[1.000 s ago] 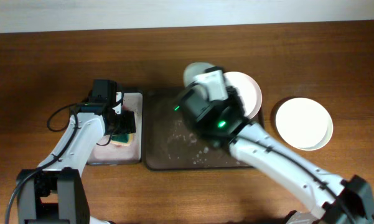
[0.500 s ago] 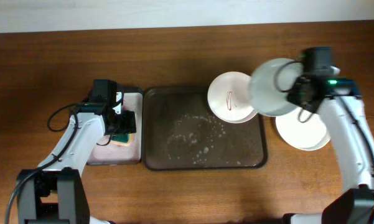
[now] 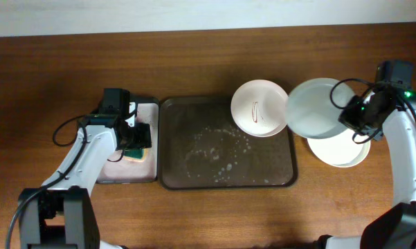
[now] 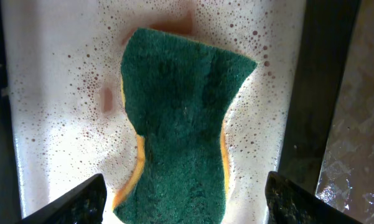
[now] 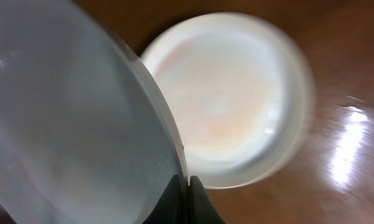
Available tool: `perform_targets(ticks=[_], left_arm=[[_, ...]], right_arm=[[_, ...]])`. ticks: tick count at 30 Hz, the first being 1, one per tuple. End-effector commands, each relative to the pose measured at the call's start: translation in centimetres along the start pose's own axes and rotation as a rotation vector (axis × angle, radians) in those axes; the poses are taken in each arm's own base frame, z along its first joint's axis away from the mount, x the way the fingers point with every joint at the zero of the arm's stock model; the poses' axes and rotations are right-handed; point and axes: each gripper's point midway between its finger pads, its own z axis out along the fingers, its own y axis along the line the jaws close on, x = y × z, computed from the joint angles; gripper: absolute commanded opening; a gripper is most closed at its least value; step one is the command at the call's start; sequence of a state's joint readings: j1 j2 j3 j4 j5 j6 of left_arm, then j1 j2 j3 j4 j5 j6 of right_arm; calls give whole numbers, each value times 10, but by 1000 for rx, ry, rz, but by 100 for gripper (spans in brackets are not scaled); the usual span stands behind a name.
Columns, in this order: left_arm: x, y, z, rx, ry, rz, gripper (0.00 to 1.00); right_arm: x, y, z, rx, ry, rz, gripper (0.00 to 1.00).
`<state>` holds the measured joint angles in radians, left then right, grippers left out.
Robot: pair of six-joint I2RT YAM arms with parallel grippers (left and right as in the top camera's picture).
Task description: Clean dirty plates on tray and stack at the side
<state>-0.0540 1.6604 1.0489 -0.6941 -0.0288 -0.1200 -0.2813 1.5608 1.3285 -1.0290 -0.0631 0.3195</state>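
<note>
My right gripper (image 3: 353, 116) is shut on the rim of the pale green plate (image 3: 320, 108) and holds it tilted in the air, above and left of a clean white plate (image 3: 346, 149) on the table. The wrist view shows the green plate (image 5: 68, 124) pinched edge-on with the white plate (image 5: 230, 93) below it. A second white plate (image 3: 258, 108) with a red squiggle rests on the far right corner of the dark brown tray (image 3: 194, 124), whose floor is wet with suds. My left gripper (image 4: 185, 202) is open over a green sponge (image 4: 180, 124).
The sponge (image 3: 136, 152) lies in a small black-rimmed tray (image 3: 151, 114) of foamy water left of the brown tray. Bare wooden table surrounds everything.
My right arm has carried the pale green plate from over the tray to the right, until it hangs over the clean white plate. The left arm has not moved.
</note>
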Motion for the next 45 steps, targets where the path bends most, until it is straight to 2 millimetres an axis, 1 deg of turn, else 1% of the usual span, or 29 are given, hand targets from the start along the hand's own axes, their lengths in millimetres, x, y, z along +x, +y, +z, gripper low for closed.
perform_targets(ticks=[1,4,7,8,9,10,12,14,16,17,19,20,24,25,29,30,36,39,42,43,45], left_arm=[[-1,-1,-2,12,-11,0,79],[-1,-1,-2,12,-10,0,79],[-1,-2,-2,16,-10,0,76],[-1,-2,-2,16,-10,0,70],[-1,-3,-2,19,-12,0,58],[-2,-5,-3,32,-16,0,52],[-6,-9,-8,56,-32,1,48],[-13,-10,-16,60,-63,1,40],[-18,-10,-23,63,-91,0,27],[-20,-10,-26,65,-102,0,17],[-21,-10,-28,65,-107,0,3],[-21,-10,-28,65,-106,0,0],[-21,-10,-28,65,-107,0,0],[-21,-10,-28,65,-107,0,2],[-20,-9,-25,60,-100,0,14],[-19,-9,-22,59,-94,0,14],[-12,-9,-4,53,-37,0,22],[-6,-9,10,48,2,0,25],[-4,-9,20,45,23,1,30],[-2,-9,26,43,37,1,34],[1,-8,31,41,53,0,34]], right_arm=[[32,66,-2,-253,92,-288,4],[53,90,1,-239,115,-406,4],[70,108,11,-169,123,-509,4],[75,113,14,-154,125,-533,4],[80,120,18,-140,127,-558,4],[86,127,20,-139,133,-579,4],[97,142,25,-151,139,-631,4],[105,156,31,-149,135,-637,4],[113,166,38,-148,138,-641,4],[118,171,41,-150,143,-648,4],[127,180,48,-155,153,-676,4],[131,183,51,-154,160,-689,4],[143,192,56,-159,171,-725,4],[145,194,57,-160,172,-730,4],[144,197,57,-165,159,-728,4],[143,197,58,-160,153,-717,4],[140,200,62,-163,142,-718,4],[138,203,62,-171,131,-717,4],[137,205,62,-177,124,-717,4],[138,205,64,-175,126,-717,4],[139,204,67,-170,134,-717,4]])
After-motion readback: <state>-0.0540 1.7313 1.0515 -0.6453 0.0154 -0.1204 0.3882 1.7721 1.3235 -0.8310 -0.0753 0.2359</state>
